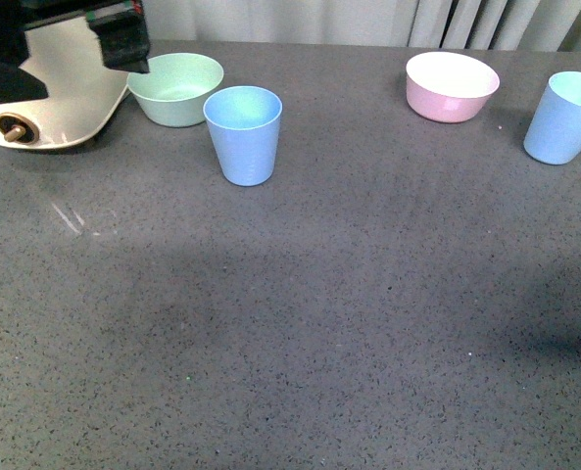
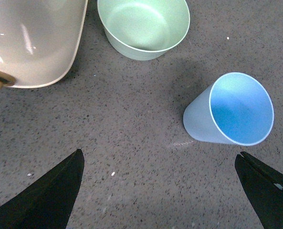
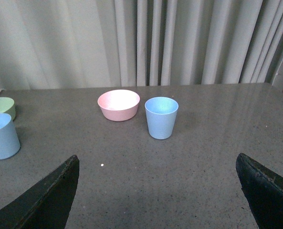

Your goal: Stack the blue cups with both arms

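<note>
Blue cup (image 1: 243, 132) at eleven o'clock, second blue cup (image 1: 564, 117) at two o'clock, well apart on the counter (image 1: 300, 333). Left end effector (image 2: 159, 153) and right end effector (image 3: 157, 157) gape wide, empty, only the left one near a cup.

The place is presenting as a test room staged like a kitchen counter. A dark grey speckled desk (image 1: 300, 333) is carrying a mint-green plastic bowl (image 1: 177, 88), a light blue plastic tumbler (image 1: 243, 132) and a glossy cream appliance housing (image 1: 70, 98); pale pleated curtains (image 3: 179, 43) are hanging behind.

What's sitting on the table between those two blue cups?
Only the pink bowl, set slightly behind the line from the left blue cup to the right blue cup; front view shows it.
</note>
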You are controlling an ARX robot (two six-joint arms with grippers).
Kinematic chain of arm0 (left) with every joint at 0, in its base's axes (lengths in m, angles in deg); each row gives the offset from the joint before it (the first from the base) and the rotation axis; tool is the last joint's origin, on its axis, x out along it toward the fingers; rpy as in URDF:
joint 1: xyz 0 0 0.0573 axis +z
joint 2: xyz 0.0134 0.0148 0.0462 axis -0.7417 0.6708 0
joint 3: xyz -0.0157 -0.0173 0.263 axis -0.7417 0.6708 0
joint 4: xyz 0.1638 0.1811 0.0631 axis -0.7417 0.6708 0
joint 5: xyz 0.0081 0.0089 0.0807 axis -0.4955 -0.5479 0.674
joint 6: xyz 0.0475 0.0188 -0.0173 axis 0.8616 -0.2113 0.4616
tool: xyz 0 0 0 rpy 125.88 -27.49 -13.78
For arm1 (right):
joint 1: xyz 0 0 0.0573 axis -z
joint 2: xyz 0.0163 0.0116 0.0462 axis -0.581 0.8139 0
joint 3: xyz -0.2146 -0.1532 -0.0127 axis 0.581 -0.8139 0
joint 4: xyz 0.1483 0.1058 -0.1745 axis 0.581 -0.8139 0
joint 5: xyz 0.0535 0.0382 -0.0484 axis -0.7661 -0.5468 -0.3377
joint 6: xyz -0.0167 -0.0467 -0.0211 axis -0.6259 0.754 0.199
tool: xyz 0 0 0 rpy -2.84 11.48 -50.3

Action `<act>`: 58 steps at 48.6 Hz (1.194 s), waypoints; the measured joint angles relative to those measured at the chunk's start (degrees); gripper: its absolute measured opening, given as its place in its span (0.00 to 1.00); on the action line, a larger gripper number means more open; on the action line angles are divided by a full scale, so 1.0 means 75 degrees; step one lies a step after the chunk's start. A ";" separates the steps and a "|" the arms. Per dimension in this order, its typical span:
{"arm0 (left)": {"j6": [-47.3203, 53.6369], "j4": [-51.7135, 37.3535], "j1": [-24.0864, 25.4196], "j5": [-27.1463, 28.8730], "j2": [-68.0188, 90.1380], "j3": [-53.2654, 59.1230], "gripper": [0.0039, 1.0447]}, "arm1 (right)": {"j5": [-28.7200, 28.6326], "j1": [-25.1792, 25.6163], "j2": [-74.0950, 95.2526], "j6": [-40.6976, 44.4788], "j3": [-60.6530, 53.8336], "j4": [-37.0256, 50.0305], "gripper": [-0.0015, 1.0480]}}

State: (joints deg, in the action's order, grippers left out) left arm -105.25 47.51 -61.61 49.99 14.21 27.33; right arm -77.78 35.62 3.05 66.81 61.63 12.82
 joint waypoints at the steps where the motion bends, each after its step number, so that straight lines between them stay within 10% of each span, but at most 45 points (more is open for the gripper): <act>1: -0.0044 0.0044 -0.0032 0.0015 0.0175 -0.0154 0.92 | -0.0003 0.0000 0.0000 0.0000 0.0000 0.0000 0.91; 51: -0.0612 0.1419 -0.0836 0.0609 0.3054 -0.3386 0.92 | 0.0000 0.0000 0.0000 0.0000 0.0000 0.0000 0.91; 58: -0.0612 0.1585 -0.0953 0.0603 0.3337 -0.3681 0.71 | 0.0000 0.0000 0.0000 0.0000 0.0000 0.0000 0.91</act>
State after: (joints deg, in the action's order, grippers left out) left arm -109.84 59.40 -68.76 54.51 39.23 -0.28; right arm -77.78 35.62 3.05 66.81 61.63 12.82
